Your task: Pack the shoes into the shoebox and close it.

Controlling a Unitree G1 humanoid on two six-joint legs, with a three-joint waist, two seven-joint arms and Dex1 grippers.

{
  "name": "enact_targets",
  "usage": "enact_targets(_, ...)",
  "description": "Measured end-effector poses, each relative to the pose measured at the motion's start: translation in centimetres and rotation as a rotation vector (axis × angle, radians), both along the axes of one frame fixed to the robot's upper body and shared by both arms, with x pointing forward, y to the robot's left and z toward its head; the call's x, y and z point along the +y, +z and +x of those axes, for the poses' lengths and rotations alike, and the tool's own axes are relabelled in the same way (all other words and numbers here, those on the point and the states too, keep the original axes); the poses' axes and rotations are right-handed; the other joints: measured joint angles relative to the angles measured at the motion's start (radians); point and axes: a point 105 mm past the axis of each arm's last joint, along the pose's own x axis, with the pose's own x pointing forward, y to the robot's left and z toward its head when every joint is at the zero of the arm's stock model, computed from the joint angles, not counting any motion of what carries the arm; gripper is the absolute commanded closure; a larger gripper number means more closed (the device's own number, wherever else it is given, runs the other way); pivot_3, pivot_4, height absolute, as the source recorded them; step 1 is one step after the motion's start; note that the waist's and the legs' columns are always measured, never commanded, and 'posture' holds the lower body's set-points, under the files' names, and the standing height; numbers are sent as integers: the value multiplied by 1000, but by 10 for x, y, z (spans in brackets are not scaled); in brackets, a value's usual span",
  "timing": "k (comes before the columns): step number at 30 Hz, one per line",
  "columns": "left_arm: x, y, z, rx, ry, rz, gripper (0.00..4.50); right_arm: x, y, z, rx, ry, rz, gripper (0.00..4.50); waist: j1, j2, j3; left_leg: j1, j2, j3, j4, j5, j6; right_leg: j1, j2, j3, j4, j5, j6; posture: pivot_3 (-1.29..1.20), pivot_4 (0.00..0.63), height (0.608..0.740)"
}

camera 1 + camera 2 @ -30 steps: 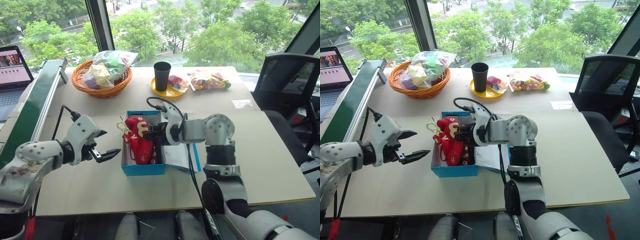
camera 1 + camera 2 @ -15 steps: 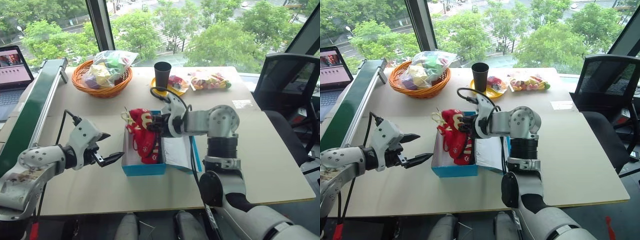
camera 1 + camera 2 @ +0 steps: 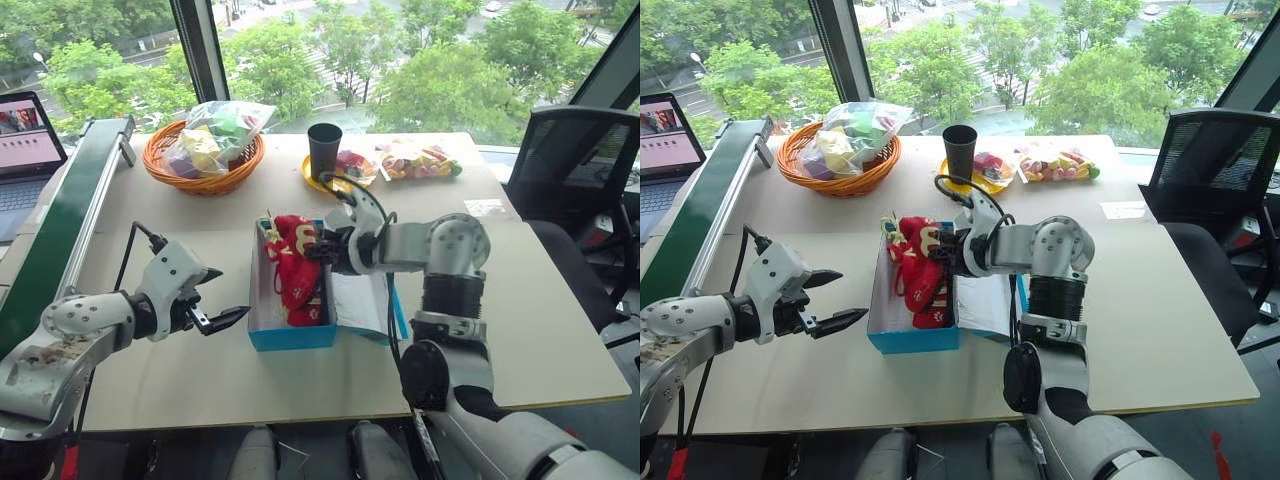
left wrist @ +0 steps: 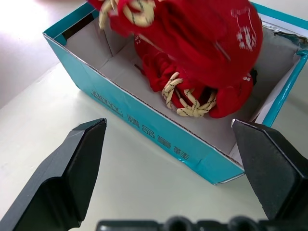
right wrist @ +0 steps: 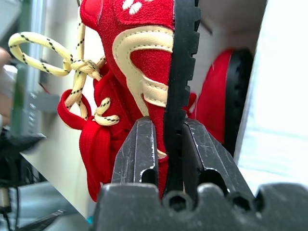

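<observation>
Holding one red shoe [image 3: 296,262] by its sole edge, your right gripper [image 5: 169,144] is pinched tight on it, with the shoe hanging over the open shoebox [image 3: 290,335]. Second shoe [image 4: 211,94] already lies inside the shoebox, on its floor. Held shoe's long axis runs roughly down into the shoebox, toe low, not yet flat. Next move likely turns on laying it along the shoebox's length beside the other. Your left gripper [image 3: 222,296] waits just left of the shoebox, jaws wide, holding nothing. Lid flap lies open on the shoebox's right side.
</observation>
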Motion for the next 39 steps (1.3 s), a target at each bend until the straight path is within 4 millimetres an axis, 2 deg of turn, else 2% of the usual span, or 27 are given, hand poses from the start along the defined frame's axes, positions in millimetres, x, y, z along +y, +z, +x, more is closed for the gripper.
enact_targets(2,0,0,0,-2,3,-1,45,2,6,-1,-15,10,19,4186,2,0,0,0,0,0,-1,0,0,0,0,0,0,0,0,0,150,734)
enact_targets(16,2,2,-1,6,1,14,45,4,-3,-1,2,2,-43,4186,2,0,0,0,0,0,-1,0,0,0,0,0,-1,0,0,0,150,734)
enact_targets(23,12,6,-3,7,28,41,45,11,-28,-7,29,34,-137,4186,3,0,0,0,0,0,-1,0,0,0,0,0,-2,0,0,0,150,734)
enact_targets(34,12,5,-3,11,34,34,45,20,-68,-14,56,72,-200,4186,4,0,0,0,0,0,-1,0,0,1,0,0,-2,0,0,0,150,734)
enact_targets(36,12,6,-3,11,36,33,0,25,-72,-15,25,86,-230,3216,4,0,0,0,0,0,-1,0,0,1,0,0,-2,0,0,0,150,734)
enact_targets(39,12,6,-3,9,39,33,0,35,-85,-21,-25,125,-290,2279,4,-1,-3,2,0,0,-1,0,0,2,0,0,-3,0,0,0,150,734)
